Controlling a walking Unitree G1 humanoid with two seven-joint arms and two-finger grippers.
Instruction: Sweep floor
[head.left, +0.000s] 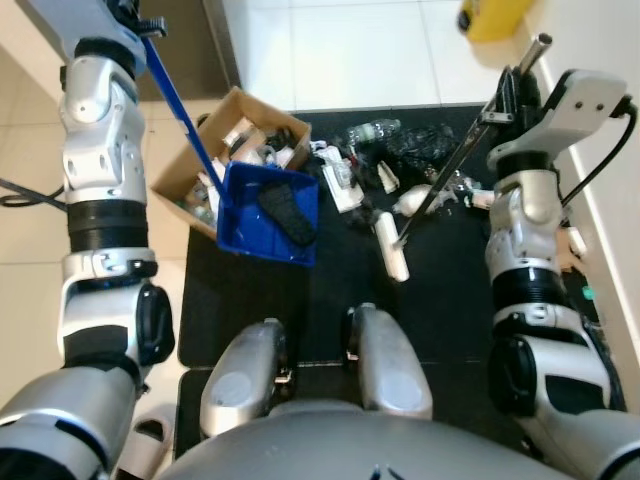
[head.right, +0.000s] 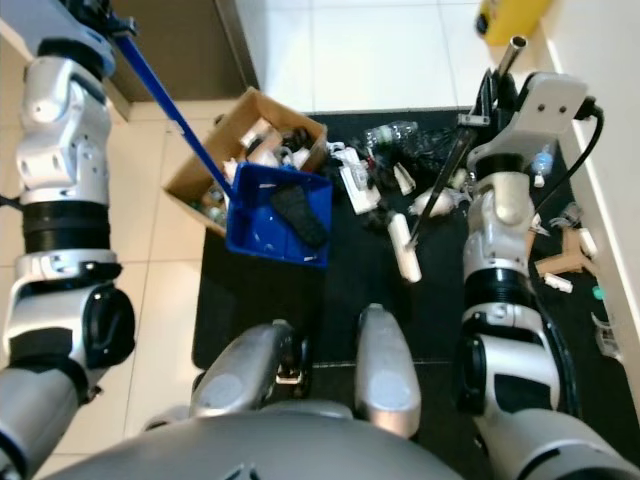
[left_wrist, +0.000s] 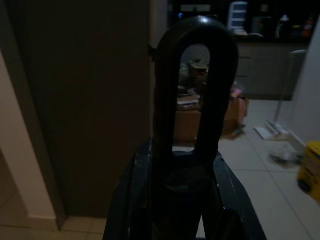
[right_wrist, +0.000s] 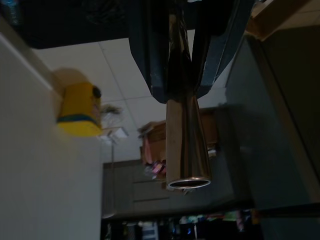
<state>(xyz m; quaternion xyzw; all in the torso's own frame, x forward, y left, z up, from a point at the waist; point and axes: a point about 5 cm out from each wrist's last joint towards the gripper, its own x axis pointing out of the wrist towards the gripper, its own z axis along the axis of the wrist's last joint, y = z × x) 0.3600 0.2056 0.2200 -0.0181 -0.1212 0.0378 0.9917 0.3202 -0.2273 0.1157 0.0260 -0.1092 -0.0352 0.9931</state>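
Note:
A blue dustpan (head.left: 270, 212) rests on the black mat (head.left: 240, 300) with a dark flat item lying in it. Its long blue handle (head.left: 180, 110) rises up-left to my left gripper (head.left: 140, 25), which is shut on it; the handle's looped end (left_wrist: 195, 75) stands beyond the fingers. My right gripper (head.left: 505, 100) is shut on the metal broom pole (right_wrist: 185, 145). The pole (head.left: 450, 170) slants down-left to a white brush head (head.left: 392, 246) on the mat. Litter (head.left: 400, 160) of bottles, white scraps and dark bits lies on the mat beyond the brush head.
An open cardboard box (head.left: 180, 180) with trash in it stands just behind the dustpan, half on the tiles. A yellow container (head.left: 492, 18) sits far right by the wall. More small scraps (head.right: 565, 250) lie along the right wall. My own legs (head.left: 320, 370) stand at the mat's near edge.

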